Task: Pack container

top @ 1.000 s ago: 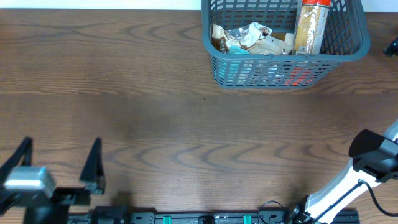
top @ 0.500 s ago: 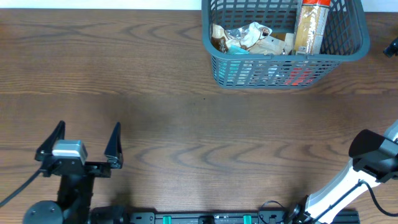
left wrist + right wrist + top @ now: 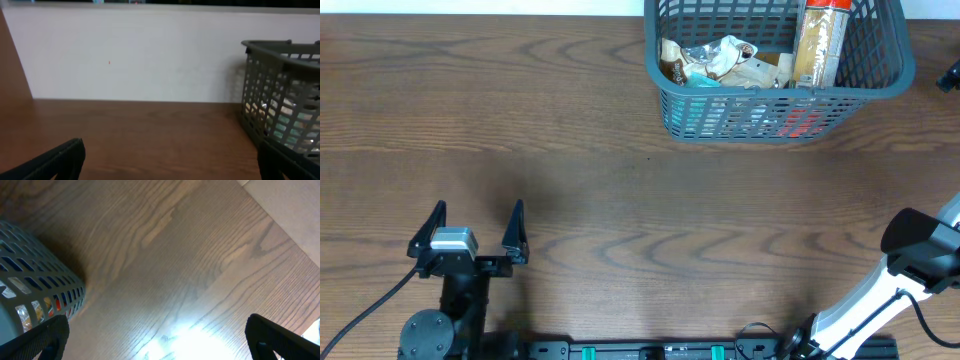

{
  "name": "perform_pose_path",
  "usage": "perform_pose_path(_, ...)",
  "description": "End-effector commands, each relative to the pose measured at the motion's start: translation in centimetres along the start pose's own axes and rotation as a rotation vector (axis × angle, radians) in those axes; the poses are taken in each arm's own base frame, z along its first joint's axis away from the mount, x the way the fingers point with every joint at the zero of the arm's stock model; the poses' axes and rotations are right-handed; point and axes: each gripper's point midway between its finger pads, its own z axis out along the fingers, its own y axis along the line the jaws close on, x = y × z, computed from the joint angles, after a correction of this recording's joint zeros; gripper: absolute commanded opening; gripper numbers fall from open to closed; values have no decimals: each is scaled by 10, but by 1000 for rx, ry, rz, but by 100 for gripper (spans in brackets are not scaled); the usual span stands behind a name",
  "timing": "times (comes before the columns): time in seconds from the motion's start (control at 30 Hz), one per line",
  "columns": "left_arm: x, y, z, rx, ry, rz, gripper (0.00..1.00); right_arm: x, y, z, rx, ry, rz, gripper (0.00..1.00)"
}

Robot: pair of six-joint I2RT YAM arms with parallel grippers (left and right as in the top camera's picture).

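Observation:
The container [image 3: 740,118], a grey-blue slotted basket, stands at the table's far right. Inside it lie crumpled snack packets [image 3: 720,58] and a tall orange packet [image 3: 817,45]. My left gripper [image 3: 470,228] is at the near left, far from the basket, open with nothing between its fingers. In the left wrist view the container [image 3: 280,90] shows at the right, beyond the left gripper [image 3: 170,155]. My right gripper [image 3: 157,330] hovers open and empty over bare wood just right of the container [image 3: 30,280]. Its arm [image 3: 920,240] rises at the near right.
A white wall [image 3: 140,55] borders the table's far edge. Brown wood table [image 3: 620,170] stretches between the left gripper and the basket. A bright glare patch [image 3: 200,335] lies on the wood under the right gripper.
My left gripper has moved right and away from the camera, down toward the table, still open. The right arm and the basket have not moved.

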Motion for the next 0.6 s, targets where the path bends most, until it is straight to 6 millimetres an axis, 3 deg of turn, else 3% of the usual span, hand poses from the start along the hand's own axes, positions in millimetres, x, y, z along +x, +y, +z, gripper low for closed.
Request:
perform_pose_path(0.0,11,7,3,-33,6,-58,99,1,-2,5,6,13,-7,99)
perform_pose_path(0.27,47,14,12,-66,79,-72,98,1,-2,5,6,14,-7,99)
perform_pose_path(0.57,67,21,20,-93,81,-72,99,1,-2,5,6,13,-7,99)
